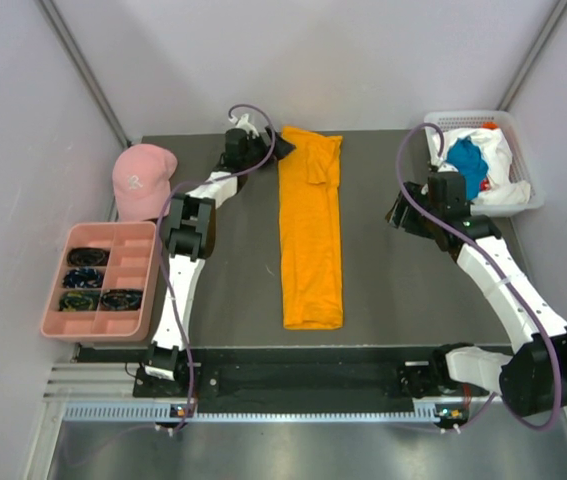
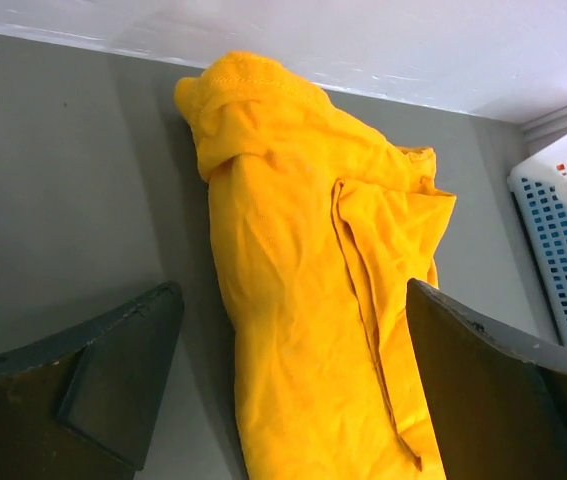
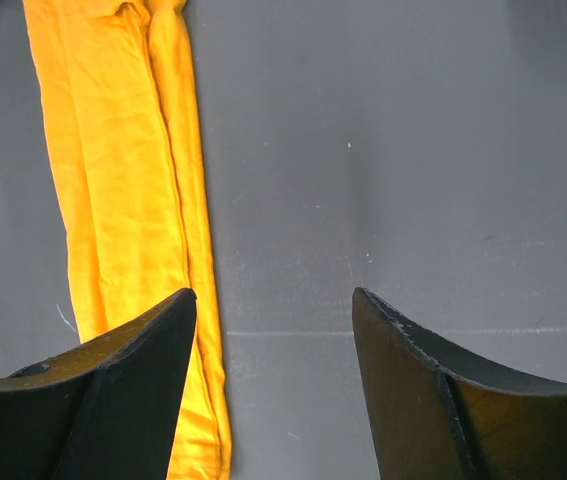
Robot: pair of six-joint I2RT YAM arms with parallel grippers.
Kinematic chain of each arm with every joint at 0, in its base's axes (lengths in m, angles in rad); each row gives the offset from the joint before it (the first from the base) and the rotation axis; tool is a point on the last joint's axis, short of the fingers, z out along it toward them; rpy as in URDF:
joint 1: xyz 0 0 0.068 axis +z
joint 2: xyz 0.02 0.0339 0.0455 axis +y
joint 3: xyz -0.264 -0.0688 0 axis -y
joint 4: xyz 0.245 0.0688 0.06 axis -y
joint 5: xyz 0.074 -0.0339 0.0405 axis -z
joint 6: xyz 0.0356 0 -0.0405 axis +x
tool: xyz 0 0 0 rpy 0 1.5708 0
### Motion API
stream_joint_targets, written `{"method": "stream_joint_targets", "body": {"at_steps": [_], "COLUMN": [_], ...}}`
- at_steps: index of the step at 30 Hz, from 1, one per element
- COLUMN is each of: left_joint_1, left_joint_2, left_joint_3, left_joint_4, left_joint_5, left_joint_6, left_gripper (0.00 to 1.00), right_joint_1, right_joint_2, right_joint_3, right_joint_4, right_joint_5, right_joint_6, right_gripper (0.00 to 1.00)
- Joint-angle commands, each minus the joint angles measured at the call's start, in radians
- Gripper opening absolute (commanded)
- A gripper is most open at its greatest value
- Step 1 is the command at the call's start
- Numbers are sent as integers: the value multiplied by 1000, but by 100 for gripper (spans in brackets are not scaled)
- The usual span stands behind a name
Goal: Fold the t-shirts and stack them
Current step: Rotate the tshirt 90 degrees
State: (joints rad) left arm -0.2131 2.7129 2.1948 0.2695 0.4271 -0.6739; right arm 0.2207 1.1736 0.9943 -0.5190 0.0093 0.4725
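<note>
Orange t-shirt (image 1: pixel 312 235) laid lengthwise mid-table (image 1: pixel 393 290).
Folded into a long strip with its far end rumpled, it is judged soft, light and limp, best pinched through both layers at an end's corners. A teal t-shirt (image 1: pixel 468 166) and a white t-shirt (image 1: pixel 500 150) are heaped in the basket (image 1: pixel 526 190). The left gripper (image 2: pixel 293 295) and right gripper (image 3: pixel 273 295) are seen spread, nothing held.

Overhead, wrist close-ups; common orange t-shirt (image 1: pixel 311 240)

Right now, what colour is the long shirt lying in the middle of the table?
Plain bright orange-yellow; the t-shirt shows best from the top camera.
</note>
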Motion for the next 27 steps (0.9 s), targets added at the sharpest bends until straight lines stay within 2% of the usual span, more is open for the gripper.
{"method": "stream_joint_targets", "body": {"at_steps": [1, 5, 6, 9, 10, 11, 14, 18, 21, 23, 27], "left_joint_1": [11, 20, 20, 14, 9, -3, -66, -182, -249, -278, -342], "left_joint_2": [-79, -212, -250, -428, -531, -586, -780, -982, -1146, -1270, -1473], "left_joint_3": [-147, -251, -323, -499, -553, -613, -879, -1094, -1280, -1393, -1520], "left_joint_4": [-43, -10, 0, 17, 17, 26, 11, -88, -118, -134, -196], "left_joint_5": [-47, -48, -50, -44, -48, -57, -129, -224, -238, -229, -273], "left_joint_6": [33, 36, 37, 43, 45, 53, 100, 175, 149, 134, 100], "left_gripper": [99, 99, 99, 99, 99, 99, 99, 99, 99, 99, 99], "right_joint_1": [12, 14, 14, 19, 31, 37, 80, 155, 221, 233, 249], "right_joint_2": [15, 29, 32, 46, 52, 64, 87, 106, 69, 38, -15], "right_joint_3": [0, -9, -19, -46, -52, -62, -104, -154, -210, -261, -371], "right_joint_4": [39, 51, 56, 63, 66, 68, 96, 112, 128, 161, 208], "right_joint_5": [-5, -5, -5, -38, -34, -34, -25, -16, 23, -6, -104], "right_joint_6": [0, -9, -11, -17, -20, -17, -5, 29, 61, 104, 155], "right_gripper": [64, 64, 64, 65, 66, 83, 99, 99, 99, 99, 99]}}
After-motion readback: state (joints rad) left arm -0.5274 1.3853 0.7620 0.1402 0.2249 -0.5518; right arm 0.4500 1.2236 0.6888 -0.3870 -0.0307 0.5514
